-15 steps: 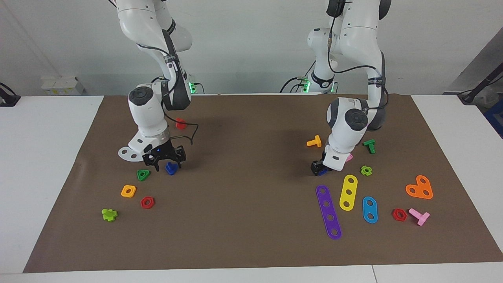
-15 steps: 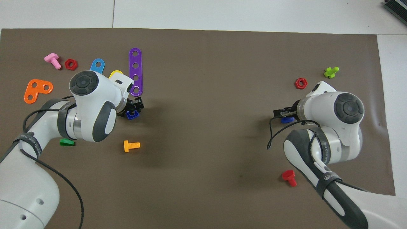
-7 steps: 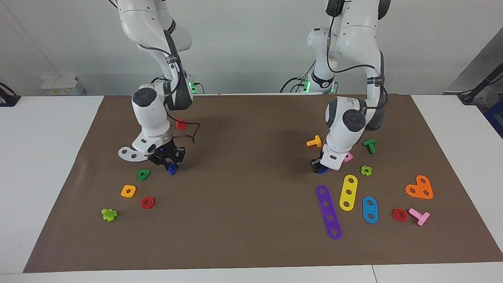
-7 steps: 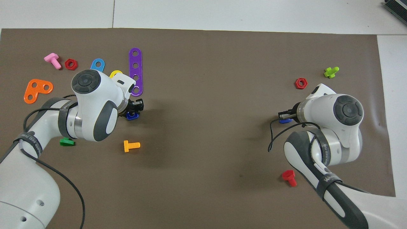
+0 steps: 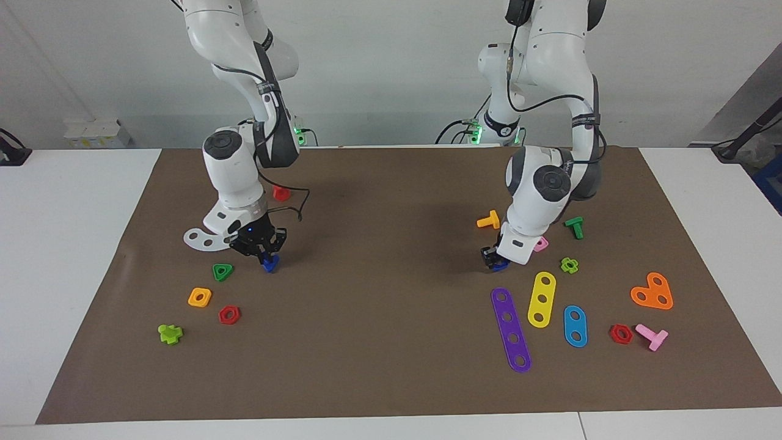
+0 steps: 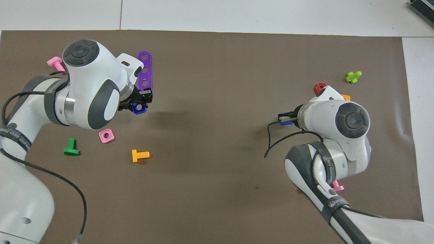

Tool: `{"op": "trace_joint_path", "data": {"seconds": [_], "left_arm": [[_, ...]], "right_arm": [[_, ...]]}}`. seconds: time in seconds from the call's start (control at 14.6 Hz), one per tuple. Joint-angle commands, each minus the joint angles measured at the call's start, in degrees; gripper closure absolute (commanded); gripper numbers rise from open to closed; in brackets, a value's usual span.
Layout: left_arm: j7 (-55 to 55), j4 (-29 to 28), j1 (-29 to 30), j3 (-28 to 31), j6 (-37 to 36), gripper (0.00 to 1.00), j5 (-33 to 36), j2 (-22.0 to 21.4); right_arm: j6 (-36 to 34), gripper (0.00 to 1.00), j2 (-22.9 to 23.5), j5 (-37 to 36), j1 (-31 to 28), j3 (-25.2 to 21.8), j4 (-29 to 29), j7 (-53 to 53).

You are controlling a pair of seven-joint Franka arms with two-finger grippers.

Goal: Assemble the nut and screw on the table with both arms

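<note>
The brown mat [image 5: 379,342] covers the white table. My left gripper [image 5: 492,258] is shut on the dark-blue square nut [image 5: 501,265] and holds it well above the mat, beside the purple strip; both also show in the overhead view, the gripper [image 6: 141,103] over the nut [image 6: 138,108]. My right gripper [image 5: 263,253] is shut on the dark-blue screw [image 5: 269,263] and holds it well above the mat next to a green triangular nut [image 5: 223,271]. In the overhead view only a blue edge of the screw [image 6: 285,123] shows under the right gripper [image 6: 284,118].
Near the left gripper lie a purple strip [image 5: 511,329], a yellow strip [image 5: 541,299], a pink nut [image 5: 540,244], an orange bolt [image 5: 489,220] and a green bolt [image 5: 574,227]. Near the right gripper lie an orange nut [image 5: 200,297], a red hex nut [image 5: 229,315] and a red bolt [image 5: 281,193].
My right gripper closed on the blue screw and raised it a little. My left gripper rose clearly with the blue nut, uncovering the pink nut in the overhead view.
</note>
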Motion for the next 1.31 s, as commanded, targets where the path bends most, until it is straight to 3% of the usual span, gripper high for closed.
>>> {"op": "trace_joint_path", "data": {"seconds": [0.0,0.41,0.69,1.1,1.17,1.24], "left_arm": [[-0.8,3.4,-1.1,0.8,-1.9,1.00,-1.1,2.5],[-9.9,5.0,-5.6,0.8,-0.7,1.00,-3.8,3.6],[-16.0,5.5,-9.0,0.8,2.1,1.00,-4.1,3.9],[-22.8,5.7,-12.8,0.8,6.0,1.00,-6.5,4.5],[-23.5,5.8,-13.4,0.8,6.0,1.00,-6.5,4.5],[-24.2,5.7,-14.1,0.8,6.4,1.00,-6.5,4.4]], "right_arm": [[0.5,1.00,2.5,0.1,5.3,0.0,2.7,10.6],[-0.3,1.00,6.4,-0.8,13.8,0.0,8.1,24.3],[-0.7,1.00,7.7,-2.0,17.0,-0.1,7.9,25.1],[-2.6,1.00,7.6,-10.5,17.1,0.1,7.2,24.6],[-2.7,0.82,7.5,-10.5,17.0,0.1,7.2,24.5],[-3.0,0.29,7.5,-10.5,17.0,0.1,7.1,24.5]]}}
